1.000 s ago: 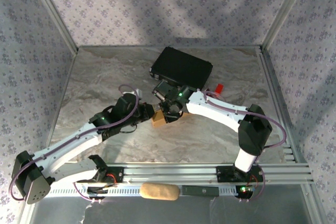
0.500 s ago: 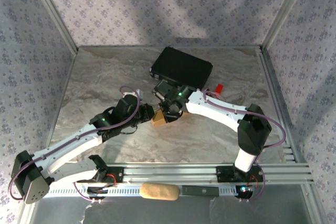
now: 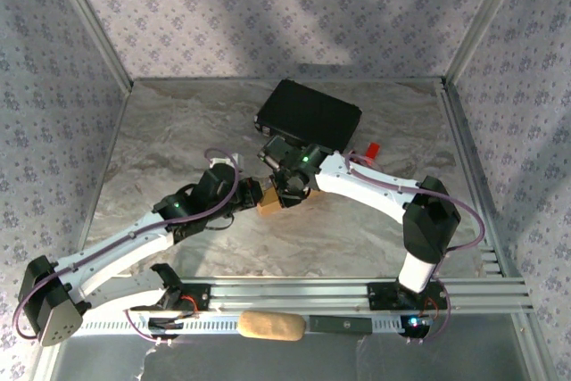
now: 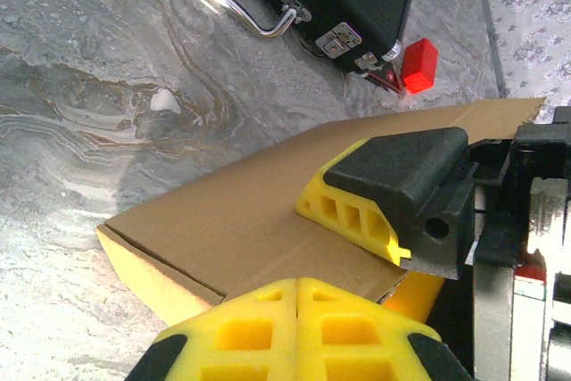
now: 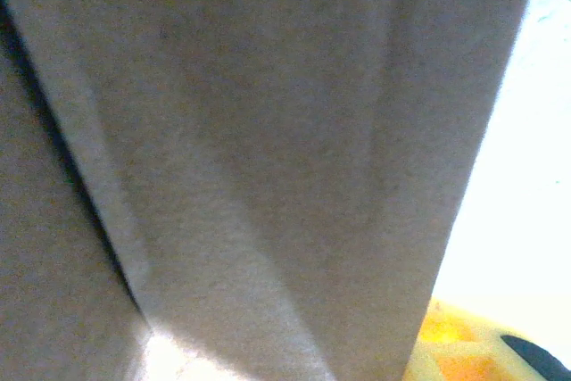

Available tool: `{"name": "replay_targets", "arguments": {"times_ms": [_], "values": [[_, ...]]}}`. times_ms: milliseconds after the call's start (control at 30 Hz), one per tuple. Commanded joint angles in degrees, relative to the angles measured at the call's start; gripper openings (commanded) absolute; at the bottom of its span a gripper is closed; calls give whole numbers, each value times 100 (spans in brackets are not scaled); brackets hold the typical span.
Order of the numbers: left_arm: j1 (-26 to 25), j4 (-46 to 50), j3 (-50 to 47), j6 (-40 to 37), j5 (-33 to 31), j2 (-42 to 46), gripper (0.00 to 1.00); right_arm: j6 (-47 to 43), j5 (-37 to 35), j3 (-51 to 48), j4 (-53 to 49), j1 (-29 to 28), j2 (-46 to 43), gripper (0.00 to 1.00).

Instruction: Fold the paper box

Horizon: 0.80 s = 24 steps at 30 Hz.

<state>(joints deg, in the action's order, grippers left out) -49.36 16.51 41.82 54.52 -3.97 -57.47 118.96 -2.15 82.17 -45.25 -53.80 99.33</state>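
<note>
The paper box (image 3: 268, 202) is a small tan cardboard box held above the marble table between my two grippers. In the left wrist view its flat top panel (image 4: 232, 216) runs across the middle. My left gripper (image 4: 297, 281) is shut, fingers pressed together, its tip at the box's near edge. My right gripper (image 3: 282, 194) holds the box from the far side. One yellow-and-black finger (image 4: 375, 189) lies on top of the panel and another yellow finger (image 4: 417, 296) sits under its edge. Cardboard (image 5: 268, 131) lies right up against the right wrist camera, beside a finger (image 5: 451, 350).
A black hard case (image 3: 310, 115) with metal latches sits just behind the box, with a small red object (image 3: 372, 150) at its right corner. Patterned walls enclose the table (image 3: 169, 131). A tan roll (image 3: 270, 326) lies on the front rail.
The left arm's wrist has stayed in place. The box and the right arm have stayed where they were.
</note>
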Motion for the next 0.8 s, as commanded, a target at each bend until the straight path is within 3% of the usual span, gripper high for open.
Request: {"name": "replay_targets", "arguments": {"times_ms": [0, 667, 767], "values": [[-100, 870, -297, -86, -23, -185, 4, 532, 66, -104, -16, 82, 379, 38], [-215, 840, -562, 24, -183, -295, 2, 330, 63, -97, -50, 124, 379, 32], [-227, 966, -414, 6, -320, -254, 9, 322, 55, -152, 11, 119, 353, 30]]}}
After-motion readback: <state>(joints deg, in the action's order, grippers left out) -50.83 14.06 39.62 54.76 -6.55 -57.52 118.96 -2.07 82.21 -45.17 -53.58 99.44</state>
